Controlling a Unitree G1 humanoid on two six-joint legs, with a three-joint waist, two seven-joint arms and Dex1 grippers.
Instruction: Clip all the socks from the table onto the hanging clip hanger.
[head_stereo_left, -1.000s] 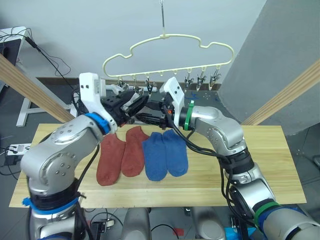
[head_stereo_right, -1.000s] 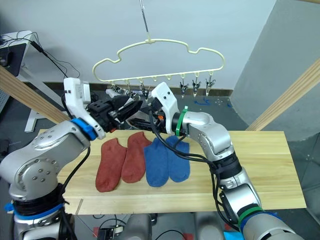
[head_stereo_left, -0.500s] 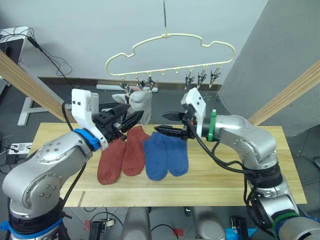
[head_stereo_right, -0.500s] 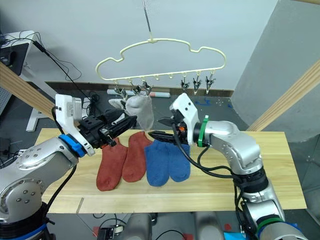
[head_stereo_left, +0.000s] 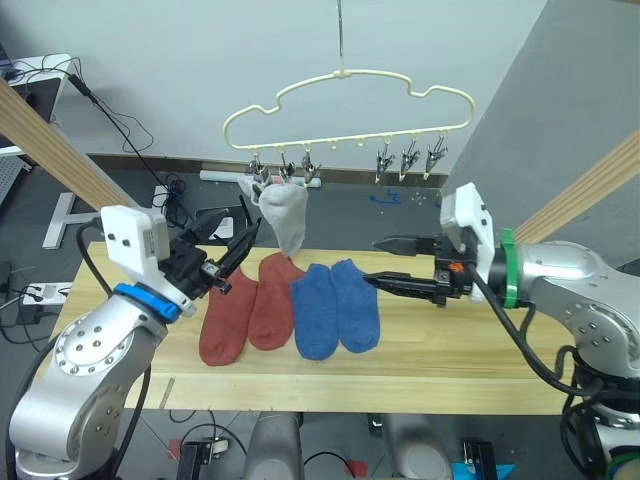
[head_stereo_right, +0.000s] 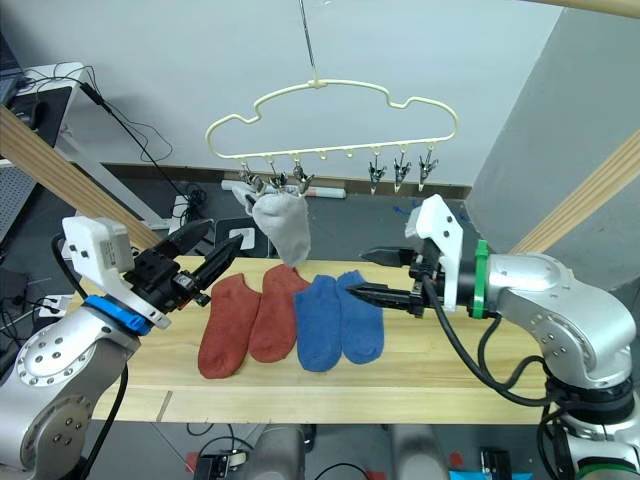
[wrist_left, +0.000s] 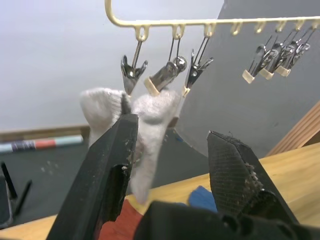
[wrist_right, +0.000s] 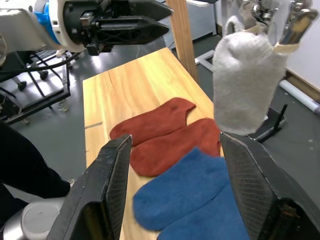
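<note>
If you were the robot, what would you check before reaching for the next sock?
1. Grey socks hang from the clip hanger at its left-hand clips: ok.
2. Left gripper open and holding nothing: ok.
3. Right gripper open and holding nothing: ok.
4. Two rust-red socks and two blue socks lie flat on the table, side by side: ok.
5. Free clips hang at the right end: ok.
6. Firmness of the clips' grip on the grey socks: cannot tell.
</note>
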